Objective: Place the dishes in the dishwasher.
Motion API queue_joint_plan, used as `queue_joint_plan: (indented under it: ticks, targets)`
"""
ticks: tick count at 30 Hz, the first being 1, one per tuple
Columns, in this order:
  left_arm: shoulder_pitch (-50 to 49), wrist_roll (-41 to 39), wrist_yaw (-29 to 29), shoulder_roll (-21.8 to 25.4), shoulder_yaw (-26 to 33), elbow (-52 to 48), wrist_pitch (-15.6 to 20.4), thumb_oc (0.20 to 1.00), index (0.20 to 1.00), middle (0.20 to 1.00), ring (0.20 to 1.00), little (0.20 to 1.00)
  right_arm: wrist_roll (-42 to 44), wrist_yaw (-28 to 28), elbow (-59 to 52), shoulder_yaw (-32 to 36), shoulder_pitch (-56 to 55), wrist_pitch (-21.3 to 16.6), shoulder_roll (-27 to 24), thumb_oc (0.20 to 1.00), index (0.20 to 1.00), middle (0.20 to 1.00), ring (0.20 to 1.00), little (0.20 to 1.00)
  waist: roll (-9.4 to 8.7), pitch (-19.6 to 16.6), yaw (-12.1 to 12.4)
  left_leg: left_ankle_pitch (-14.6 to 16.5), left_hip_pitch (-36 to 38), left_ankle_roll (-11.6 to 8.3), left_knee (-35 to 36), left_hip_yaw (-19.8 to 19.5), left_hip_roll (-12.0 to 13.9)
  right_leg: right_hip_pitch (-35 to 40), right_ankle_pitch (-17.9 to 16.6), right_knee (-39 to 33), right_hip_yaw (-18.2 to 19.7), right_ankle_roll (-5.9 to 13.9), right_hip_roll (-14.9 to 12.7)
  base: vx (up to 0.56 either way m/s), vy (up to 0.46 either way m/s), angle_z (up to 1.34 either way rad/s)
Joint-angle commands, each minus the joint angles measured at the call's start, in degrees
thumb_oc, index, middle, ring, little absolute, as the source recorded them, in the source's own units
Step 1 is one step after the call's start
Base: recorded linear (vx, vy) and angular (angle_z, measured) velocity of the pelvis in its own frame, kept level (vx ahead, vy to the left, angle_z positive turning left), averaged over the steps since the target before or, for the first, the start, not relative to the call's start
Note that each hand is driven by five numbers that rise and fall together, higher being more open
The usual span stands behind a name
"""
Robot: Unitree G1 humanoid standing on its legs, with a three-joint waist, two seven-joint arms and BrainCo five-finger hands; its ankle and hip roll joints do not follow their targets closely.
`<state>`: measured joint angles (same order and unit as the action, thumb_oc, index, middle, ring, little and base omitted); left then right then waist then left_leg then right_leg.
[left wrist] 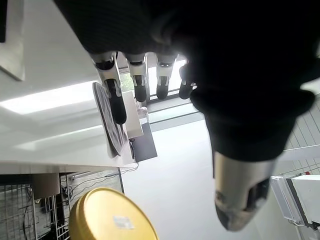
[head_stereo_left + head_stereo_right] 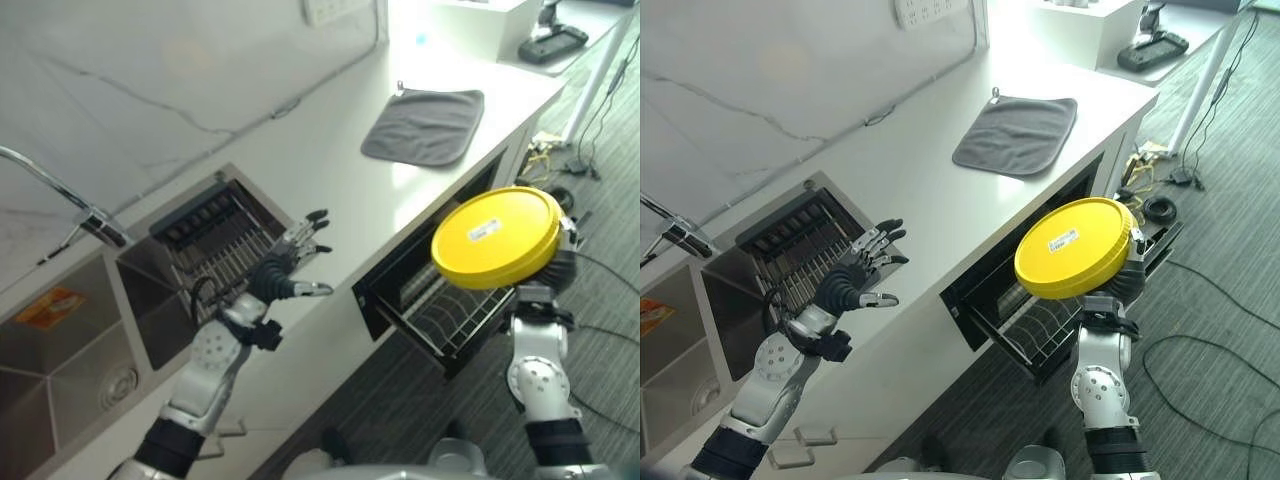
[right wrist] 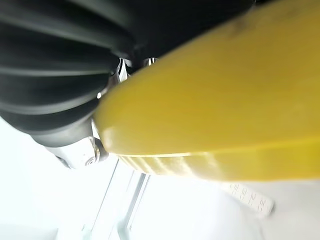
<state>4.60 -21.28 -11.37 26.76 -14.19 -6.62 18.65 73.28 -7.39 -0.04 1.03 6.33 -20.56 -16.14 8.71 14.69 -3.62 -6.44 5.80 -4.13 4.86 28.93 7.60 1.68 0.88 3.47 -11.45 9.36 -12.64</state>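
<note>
Right hand grips the yellow plate above the pulled-out dishwasher rack — not loaded yet. Left hand hovers over the counter, fingers spread — empty.

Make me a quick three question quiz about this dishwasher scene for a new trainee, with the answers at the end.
1. True or false: the yellow plate already sits in the dishwasher rack.
2. Which hand holds the plate: A) left hand, B) right hand?
3. Fill in: a grey ____ lies on the white counter.

Key: 1 false, it is held up above the pulled-out rack. 2 B; the left hand is open and holds nothing. 3 cloth.
</note>
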Motion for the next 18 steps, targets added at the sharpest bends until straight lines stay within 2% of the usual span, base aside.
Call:
queue_joint_plan:
  ticks: [1,7,12,16,18]
  targets:
    - [3.9,0.6,1.4,2.0,0.8,-4.2,4.2,1.0,1.0,1.0,1.0,1.0,0.0,0.8,-4.6,2.9,5.7,-0.6,0.6,0.2,0.2,0.2,0.2,0.2,-2.88,1.7,0.8,7.1,-3.0,0.87,-7.3,-6.4,1.1,0.8,-0.7,2.2,-7.3,1.53,-6.6,0.0,0.031,0.01]
    - [4.1,1.0,0.8,2.5,0.3,-5.7,5.1,1.0,1.0,1.0,1.0,1.0,0.1,0.7,-1.5,4.1,7.3,1.8,-1.1,0.2,0.2,0.2,0.2,0.2,-1.91,3.9,1.3,7.4,-4.4,0.99,-8.6,-7.4,0.7,-0.4,-0.9,3.3,-7.1,1.5,-7.6,0.0,0.012,-0.01]
    - [6.1,1.4,1.9,3.7,-0.2,-6.2,6.1,1.0,1.0,1.0,1.0,1.0,-0.7,0.6,1.2,4.1,10.3,2.2,-2.0,0.2,0.2,0.2,0.2,0.2,-1.55,6.5,1.6,7.2,-5.6,0.7,-8.9,-7.1,0.7,-1.5,-2.1,2.9,-7.3,1.88,-8.6,-0.03,0.002,0.01]
    - [6.4,1.5,2.1,3.8,-0.2,-6.3,6.1,1.0,1.0,1.0,1.0,1.0,-0.8,0.6,1.5,4.2,10.6,2.3,-2.1,0.2,0.2,0.2,0.2,0.2,-1.52,6.7,1.7,7.2,-5.7,0.68,-8.9,-7.1,0.7,-1.5,-2.2,2.7,-7.4,1.91,-8.6,-0.01,-0.008,0.0]
    - [8.3,1.5,2.7,4.8,-0.4,-7.0,6.9,1.0,1.0,1.0,1.0,1.0,-3.1,-0.4,4.4,4.8,14.3,4.7,-3.6,0.2,0.2,0.2,0.2,0.2,-1.52,8.3,2.2,7.1,-6.5,0.3,-9.1,-7.2,0.9,-2.5,-3.5,1.8,-7.6,2.22,-8.9,-0.04,-0.062,-0.02]
